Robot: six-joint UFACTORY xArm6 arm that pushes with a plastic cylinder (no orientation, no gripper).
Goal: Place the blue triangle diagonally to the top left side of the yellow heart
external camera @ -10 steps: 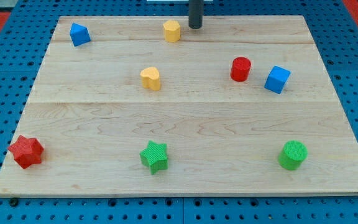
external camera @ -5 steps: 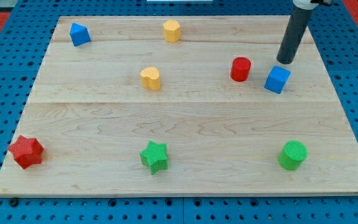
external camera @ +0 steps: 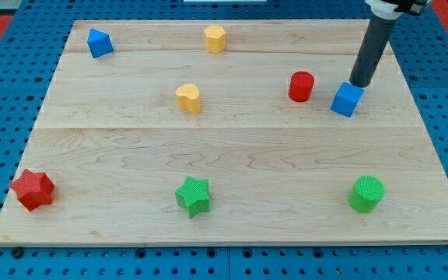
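Note:
The blue triangle (external camera: pixel 99 42) sits near the board's top left corner. The yellow heart (external camera: pixel 188 98) lies left of the board's middle, below and to the right of the triangle. My tip (external camera: pixel 360 83) is far off at the view's right, just above and right of the blue cube (external camera: pixel 347 99), touching or nearly touching its top edge. The rod rises from there toward the view's top right.
A yellow hexagon (external camera: pixel 215 37) sits at the top centre. A red cylinder (external camera: pixel 301 86) stands left of the blue cube. A red star (external camera: pixel 33 189), a green star (external camera: pixel 194 195) and a green cylinder (external camera: pixel 365 194) lie along the bottom of the wooden board (external camera: pixel 232 148).
My tip moved from the top centre beside the yellow hexagon to the right, down to the blue cube's upper edge. No block has visibly moved.

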